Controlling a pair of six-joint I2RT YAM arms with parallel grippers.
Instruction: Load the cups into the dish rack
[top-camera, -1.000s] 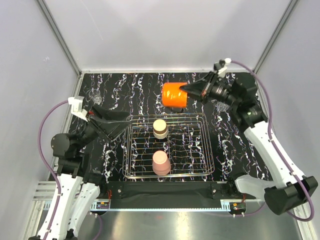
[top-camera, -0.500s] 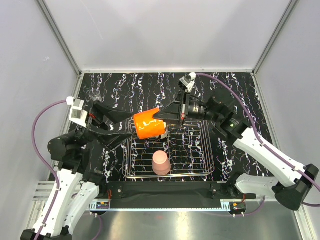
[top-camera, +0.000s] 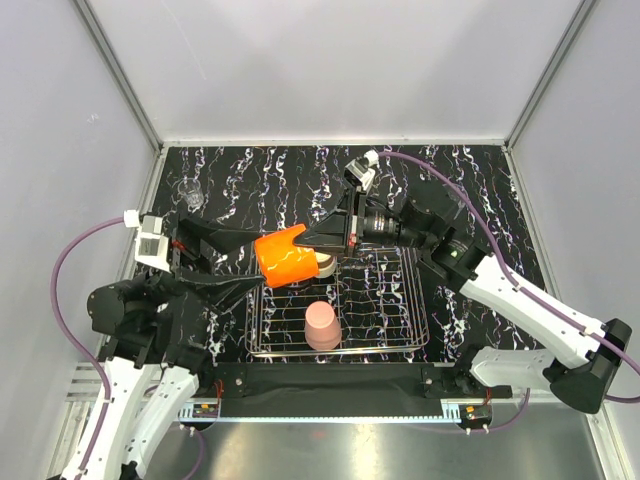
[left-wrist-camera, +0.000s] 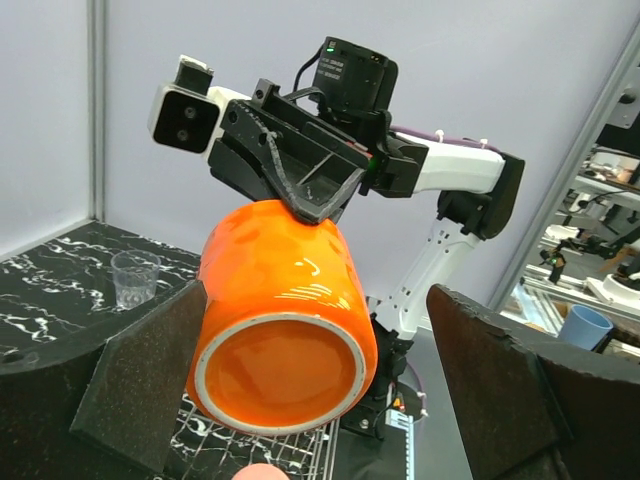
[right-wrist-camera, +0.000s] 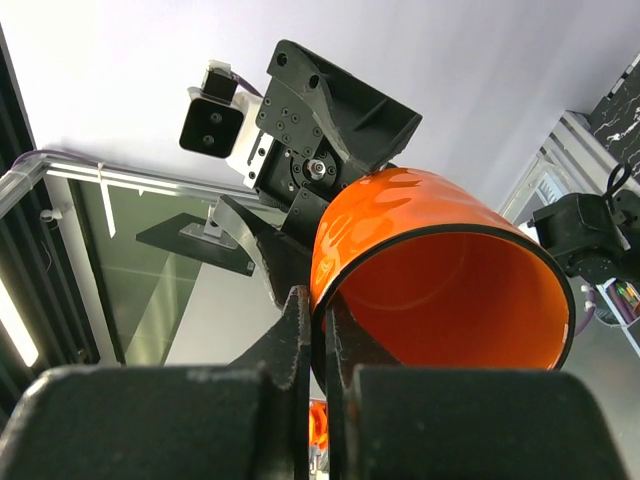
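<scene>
Nearest the arm bases, the pale pink tumbler stands upside down inside the dish rack, safely clear of the action. Just beyond it the left gripper is spread to its widest, one finger on each side of the orange cup. Whether either pad touches the glaze cannot be told. The cup hangs on its side in the air above the far left part of the rack. It is carried only by the right gripper, whose closed fingers pinch the thin wall at the rim, one inside the mouth and one outside. That narrow hold on a glossy surface looks like the weak point: the cup's weight sits well out from the pinch, so a nudge could swivel it or slide it free. If this is a handover, the risk lies in timing. Should the left jaws close off centre, or the right gripper let go before the left has a firm hold, the cup would probably drop. It would land on the wires or on the cream cup, which sits half hidden directly beneath it, and either could chip. A clear glass stands far off on the table by the back left corner, not yet loaded.
</scene>
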